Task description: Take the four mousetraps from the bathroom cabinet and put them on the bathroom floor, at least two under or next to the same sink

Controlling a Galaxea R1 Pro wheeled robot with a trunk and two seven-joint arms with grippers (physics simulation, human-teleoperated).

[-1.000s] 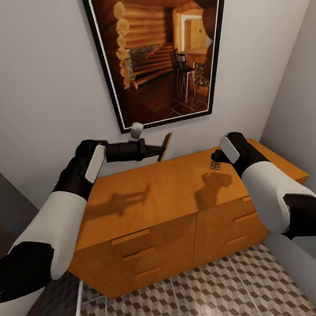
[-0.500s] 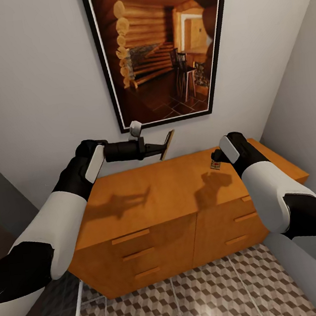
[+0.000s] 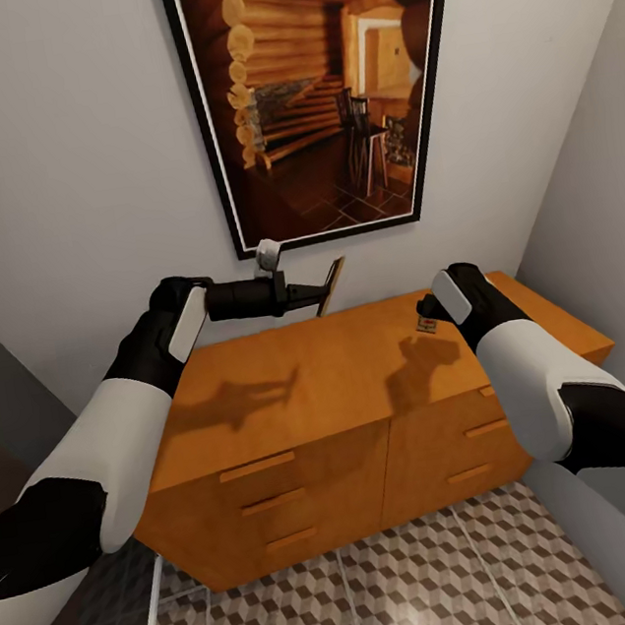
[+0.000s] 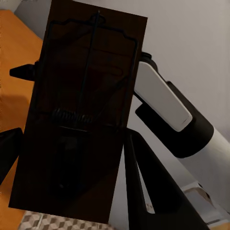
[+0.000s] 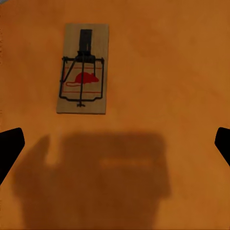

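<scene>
Home bathroom — patterned floor tiles (image 3: 411, 587)

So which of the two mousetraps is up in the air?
The mousetrap pinched in the left gripper, held above the cabinet. The other mousetrap lies flat on the cabinet top.

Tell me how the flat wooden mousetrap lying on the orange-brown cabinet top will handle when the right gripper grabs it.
The flat wooden mousetrap is a thin board, so probably stiff and light. Lying flush on the orange-brown cabinet top, it may slide rather than lift. Its wire spring might snag the right gripper.
</scene>
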